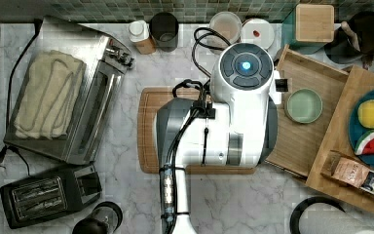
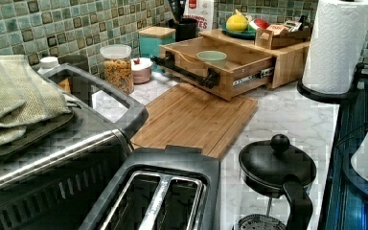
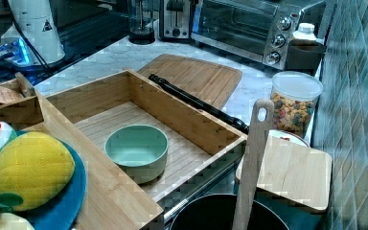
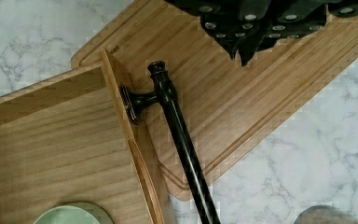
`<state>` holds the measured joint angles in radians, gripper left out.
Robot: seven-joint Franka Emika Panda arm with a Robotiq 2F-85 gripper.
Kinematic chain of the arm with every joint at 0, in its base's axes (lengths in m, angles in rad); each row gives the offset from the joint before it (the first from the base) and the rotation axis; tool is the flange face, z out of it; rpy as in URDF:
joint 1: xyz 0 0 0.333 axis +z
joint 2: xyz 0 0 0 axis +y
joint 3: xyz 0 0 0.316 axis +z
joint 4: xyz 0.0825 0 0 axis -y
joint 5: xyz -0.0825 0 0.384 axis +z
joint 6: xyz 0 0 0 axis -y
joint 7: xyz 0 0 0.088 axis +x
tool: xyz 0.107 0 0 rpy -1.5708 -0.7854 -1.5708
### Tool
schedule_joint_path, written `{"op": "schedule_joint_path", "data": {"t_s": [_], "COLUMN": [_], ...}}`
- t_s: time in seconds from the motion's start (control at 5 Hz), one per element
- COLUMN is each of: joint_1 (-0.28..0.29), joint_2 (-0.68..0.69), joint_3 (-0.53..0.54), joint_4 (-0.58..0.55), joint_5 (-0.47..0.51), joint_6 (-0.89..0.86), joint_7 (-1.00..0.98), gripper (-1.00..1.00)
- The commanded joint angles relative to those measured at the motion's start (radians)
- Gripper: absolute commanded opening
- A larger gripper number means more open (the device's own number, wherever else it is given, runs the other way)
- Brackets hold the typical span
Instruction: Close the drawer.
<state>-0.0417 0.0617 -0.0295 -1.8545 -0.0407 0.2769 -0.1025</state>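
The drawer (image 3: pixel 191 129) is pulled out of its bamboo cabinet (image 2: pixel 287 62) and stands open over the marble counter (image 1: pixel 121 195). It is a shallow light-wood box w/ thin walls and a flat grained bottom. A pale green bowl (image 3: pixel 136 151), round and smooth, sits inside on the bottom.

The right view shows the inside of the drawer and the dark bar handle (image 3: pixel 196 103) along its front wall. The left view shows the front from outside, the metal slide rail (image 2: pixel 251 76) on the side, and the front overhanging the far end of the grooved cutting board (image 2: pixel 191 117). In the top view the white arm (image 1: pixel 224 122) covers the handle and most of the board; approx. half of the drawer bottom shows beside it, at the top view's right.

The wrist view looks straight down on the handle: a black round rod w/ a knob end, fixed by a bracket to the drawer front. The gripper (image 4: pixel 244 35) is dark and hangs above the board, near the handle end but apart from it. Whether its fingers are apart or together I cannot tell.

On the cabinet's top slab lies a blue plate (image 3: pixel 72 191) w/ soft toy fruit.
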Motion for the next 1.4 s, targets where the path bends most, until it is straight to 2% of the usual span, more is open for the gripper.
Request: {"op": "schedule_joint_path", "data": {"t_s": [0.2, 0.4, 0.8, 1.2, 1.4], "joint_1": [-0.005, -0.014, -0.058, -0.058, -0.062], "joint_2": [0.006, 0.066, 0.196, 0.290, 0.295], "joint_3": [-0.002, -0.003, -0.010, -0.015, -0.011], "joint_4": [-0.001, 0.035, 0.120, 0.211, 0.186], "joint_5": [-0.014, -0.017, 0.050, 0.088, 0.113], "joint_6": [0.000, 0.051, 0.124, 0.138, 0.208], "joint_7": [0.000, -0.107, -0.351, -0.404, -0.403], "gripper": [-1.00, -1.00, -1.00, -1.00, -1.00]}}
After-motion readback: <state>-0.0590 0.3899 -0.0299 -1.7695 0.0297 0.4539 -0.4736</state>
